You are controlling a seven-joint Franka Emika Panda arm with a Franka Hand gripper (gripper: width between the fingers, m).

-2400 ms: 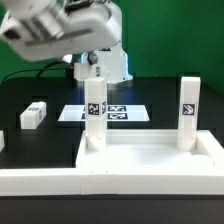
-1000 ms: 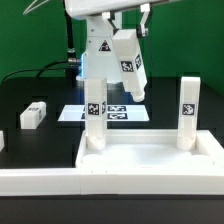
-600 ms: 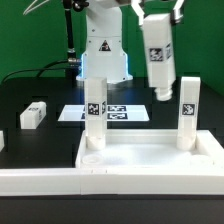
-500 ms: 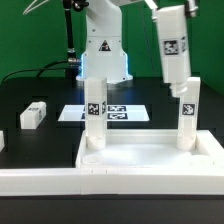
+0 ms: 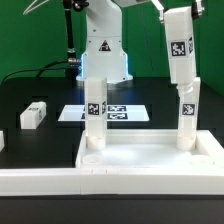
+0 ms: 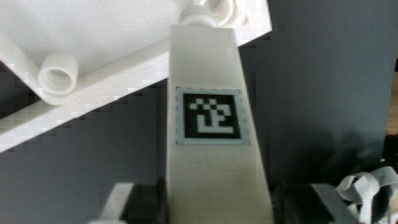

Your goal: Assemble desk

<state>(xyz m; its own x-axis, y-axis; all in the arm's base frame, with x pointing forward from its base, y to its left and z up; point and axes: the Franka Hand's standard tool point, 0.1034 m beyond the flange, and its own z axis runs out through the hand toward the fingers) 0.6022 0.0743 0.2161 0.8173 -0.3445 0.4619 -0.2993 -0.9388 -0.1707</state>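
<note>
Exterior position: low, near bench (image 5: 45, 135) height, on the near side of the desk panel (image 5: 140, 158).
Exterior facing: level across the panel toward the robot base (image 5: 103, 55); middle range.
Wrist position: just behind the hand (image 6: 240, 205); very close.
Wrist facing: along the lifted leg (image 6: 214, 120), its tag mid-frame.
Shared: lifted leg (image 5: 181, 50) and part of the desk panel (image 6: 71, 40).

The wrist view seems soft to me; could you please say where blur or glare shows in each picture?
Wrist view: the held leg runs down the middle of the frame, its tag readable but soft-edged, the background blurred. Exterior view: the desk panel is washed out to near-flat white, rim detail faint; the black table shows little detail.
</note>
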